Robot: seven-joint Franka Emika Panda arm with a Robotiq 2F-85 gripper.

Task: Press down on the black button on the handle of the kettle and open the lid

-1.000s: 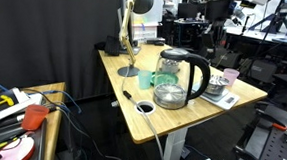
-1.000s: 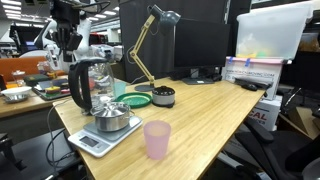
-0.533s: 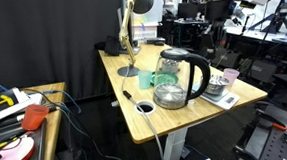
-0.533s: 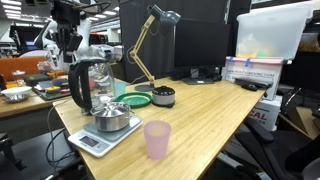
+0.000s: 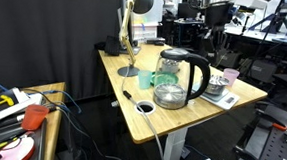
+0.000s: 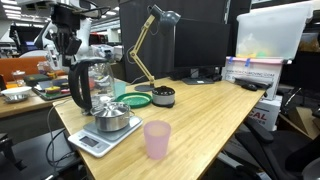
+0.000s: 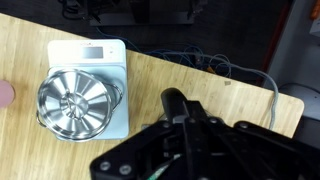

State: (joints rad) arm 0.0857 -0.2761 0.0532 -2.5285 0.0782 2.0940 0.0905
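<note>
One kettle (image 6: pixel 95 88), one pink cup (image 6: pixel 157 140), one claw (image 6: pixel 67 48); the claw holds neither

Counting now: one clear glass kettle with black handle (image 5: pixel 177 79) on the wooden desk (image 6: pixel 205 108), one translucent pink plastic cup (image 6: pixel 157 139), one ribbed steel bowl (image 7: pixel 77 103), one white kitchen scale (image 7: pixel 100 52), one gold-armed desk lamp (image 6: pixel 165 16).

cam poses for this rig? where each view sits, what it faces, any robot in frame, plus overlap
In an exterior view: raised off the desk corner, facing the kettle; end effector hangs above its handle.
In an exterior view: low by the pink cup, looking along the desk; end effector above the kettle.
Wrist view: looks straight down on the steel bowl on the scale; dark end effector body at bottom.
Shared: both exterior views show kettle, pink cup, steel bowl, scale.
</note>
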